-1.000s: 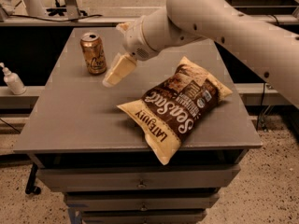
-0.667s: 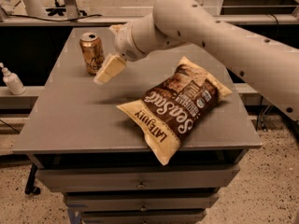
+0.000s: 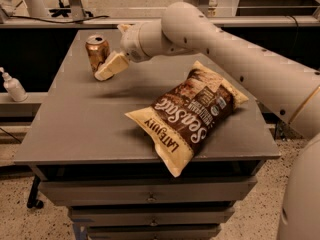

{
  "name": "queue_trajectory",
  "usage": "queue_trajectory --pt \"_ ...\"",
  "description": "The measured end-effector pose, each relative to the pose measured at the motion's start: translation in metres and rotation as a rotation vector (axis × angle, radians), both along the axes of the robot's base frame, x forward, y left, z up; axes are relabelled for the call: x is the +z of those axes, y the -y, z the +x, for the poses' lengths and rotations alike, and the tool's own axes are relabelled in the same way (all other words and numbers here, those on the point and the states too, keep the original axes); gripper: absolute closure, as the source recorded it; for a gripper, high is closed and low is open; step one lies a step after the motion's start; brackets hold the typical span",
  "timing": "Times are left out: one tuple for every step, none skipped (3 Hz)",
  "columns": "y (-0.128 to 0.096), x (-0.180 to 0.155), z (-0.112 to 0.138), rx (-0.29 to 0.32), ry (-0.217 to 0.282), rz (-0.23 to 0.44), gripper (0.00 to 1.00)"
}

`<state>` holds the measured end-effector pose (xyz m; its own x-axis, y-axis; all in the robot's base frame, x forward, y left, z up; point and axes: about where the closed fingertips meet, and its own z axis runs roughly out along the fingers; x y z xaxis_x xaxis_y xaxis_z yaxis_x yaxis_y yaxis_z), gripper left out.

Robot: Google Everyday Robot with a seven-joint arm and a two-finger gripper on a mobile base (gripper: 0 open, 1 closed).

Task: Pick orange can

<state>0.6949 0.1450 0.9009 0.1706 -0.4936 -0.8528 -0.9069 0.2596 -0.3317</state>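
Note:
The orange can stands upright at the far left of the grey table, its silver top showing. My gripper is at the can's right side, at the end of the white arm that reaches in from the right. It is open. One cream finger points down-left and overlaps the can's lower right edge. The other cream finger shows above, to the right of the can's top. The can still rests on the table.
A large brown and cream chip bag lies across the table's front right, with its corner over the front edge. A white bottle stands on a lower shelf at the left. Drawers sit below the tabletop.
The gripper has moved left across the table, from clear of the can to right against its right side. The can and the chip bag have not moved.

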Motion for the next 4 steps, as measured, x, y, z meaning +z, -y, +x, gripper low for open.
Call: queue_trajectory --pt "-0.015 -0.009 0.01 -0.004 -0.105 0.112 0.0" --pt "-0.026 -0.023 0.013 -0.012 -0.215 0.188 0.0" --pt "-0.034 -0.028 0.012 -0.007 -0.269 0.219 0.18" --pt "-0.036 -0.026 0.008 0.002 -0.288 0.243 0.41"
